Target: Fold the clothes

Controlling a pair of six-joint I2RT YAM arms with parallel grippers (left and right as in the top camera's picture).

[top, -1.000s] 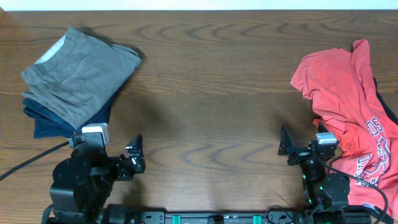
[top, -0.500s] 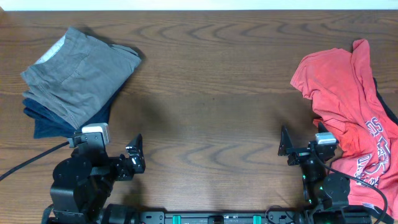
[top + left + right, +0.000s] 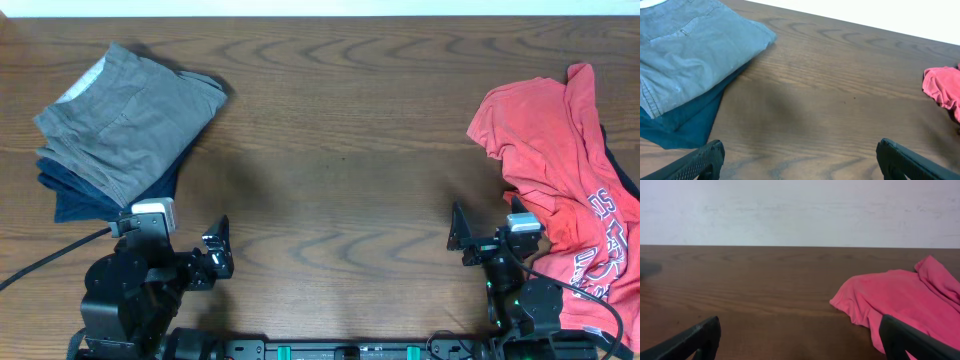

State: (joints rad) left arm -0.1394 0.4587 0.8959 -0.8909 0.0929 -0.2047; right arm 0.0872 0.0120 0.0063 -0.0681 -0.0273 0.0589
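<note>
Grey folded fabric shorts [image 3: 125, 118] are being shown in the upper left of the overhead frame. They are stacked on folded dark navy shorts [image 3: 85, 200], whose edge is being left exposed along the lower side. Both are being carried by the brown wooden table [image 3: 340, 140]. At the lower left, the left gripper [image 3: 217, 252] is being held apart from the stack, its fingers [image 3: 700, 160] being shown spread wide with nothing between them. At the lower right, the right gripper [image 3: 457, 238] is likewise being held released and empty, near the crumpled red printed T-shirt [image 3: 560, 170], which is being shown lying unfolded over the right side of the frame.
</note>
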